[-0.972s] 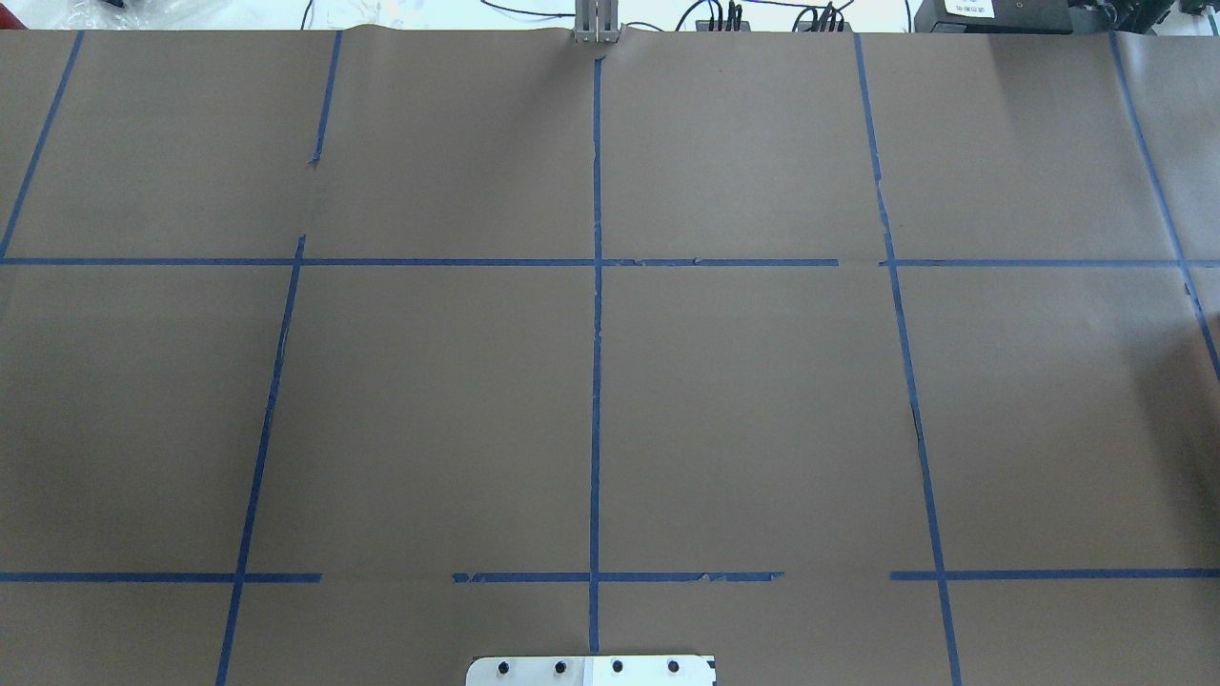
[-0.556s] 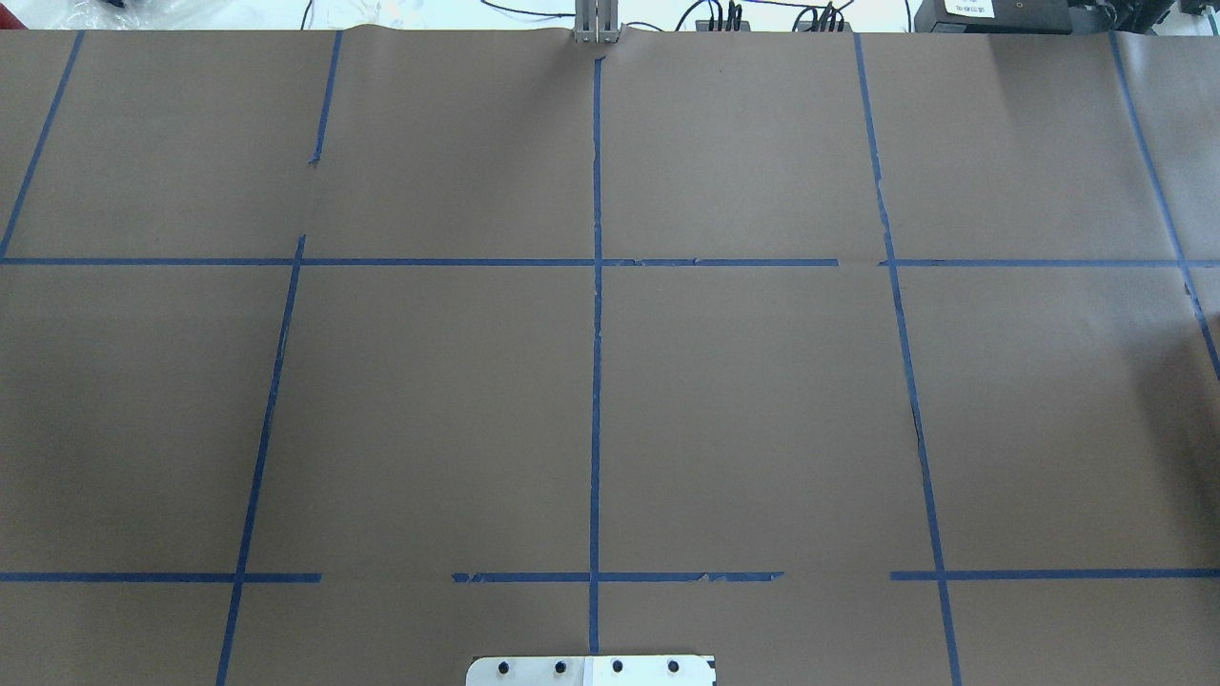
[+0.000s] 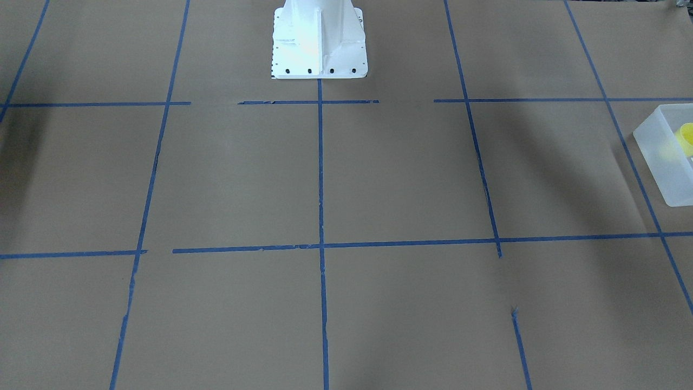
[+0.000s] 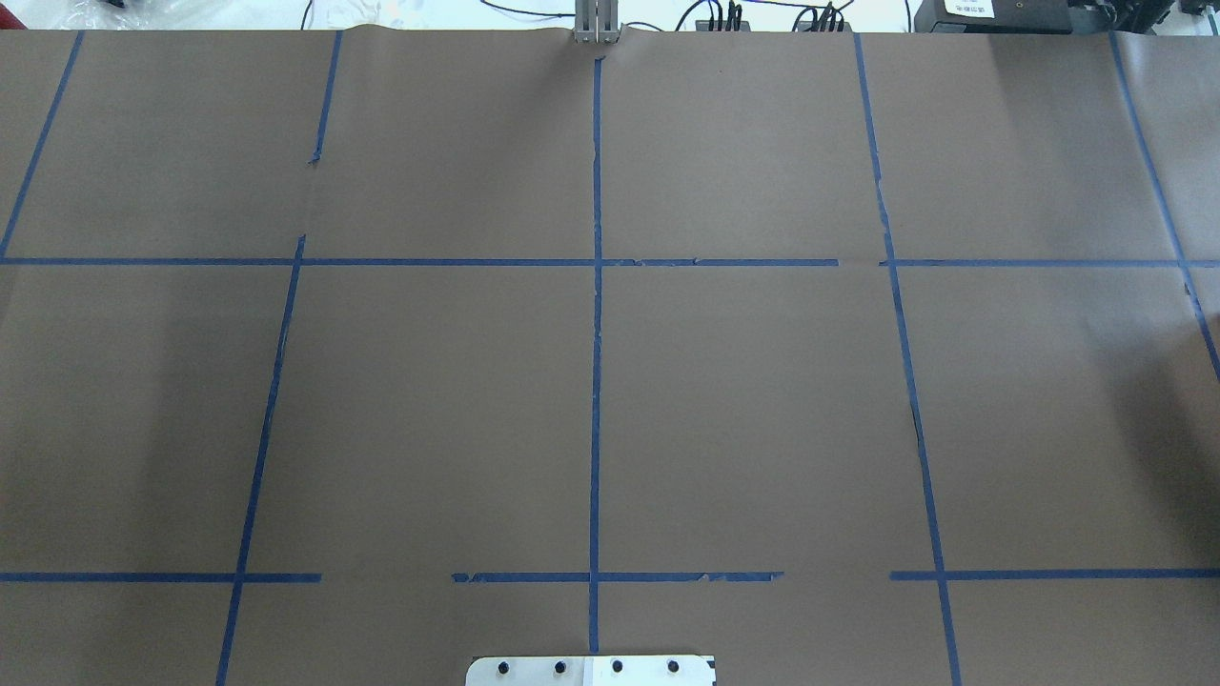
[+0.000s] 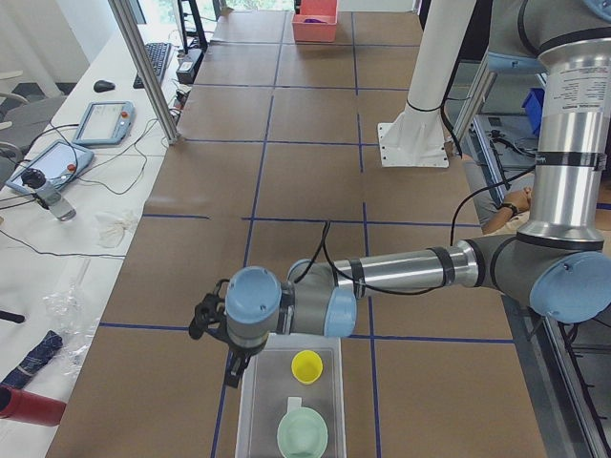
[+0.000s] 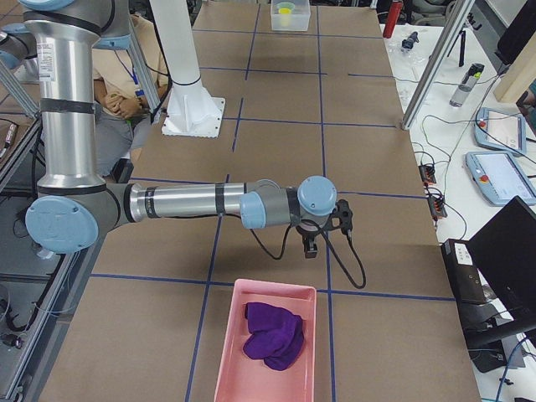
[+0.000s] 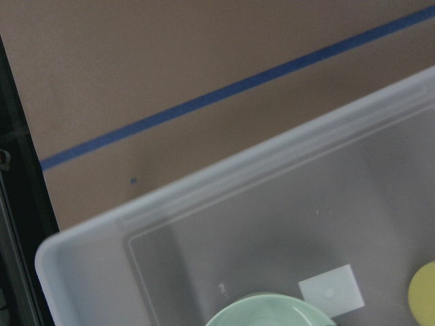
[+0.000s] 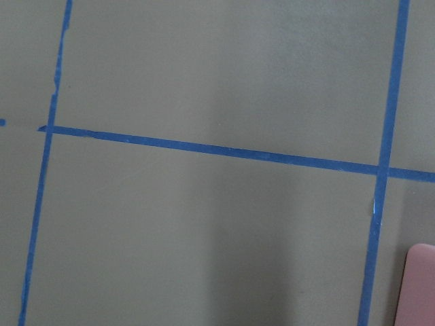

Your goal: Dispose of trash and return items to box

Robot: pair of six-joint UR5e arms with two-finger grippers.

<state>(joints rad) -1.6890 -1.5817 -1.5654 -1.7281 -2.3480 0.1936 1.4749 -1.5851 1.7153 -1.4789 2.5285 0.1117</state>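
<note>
Box (image 5: 246, 420) holds cup (image 5: 306, 365) and bowl (image 5: 303, 434); left gripper (image 5: 232, 367) hangs over its corner, grip state unclear.

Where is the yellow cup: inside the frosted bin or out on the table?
Inside. The yellow cup stands mouth up within the walls of the frosted bin, beside the green bowl.

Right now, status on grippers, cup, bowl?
Left gripper at box corner, right gripper near pink tray; open or shut, cannot tell. Yellow cup, green bowl both in box. Nothing blocking seen.
</note>
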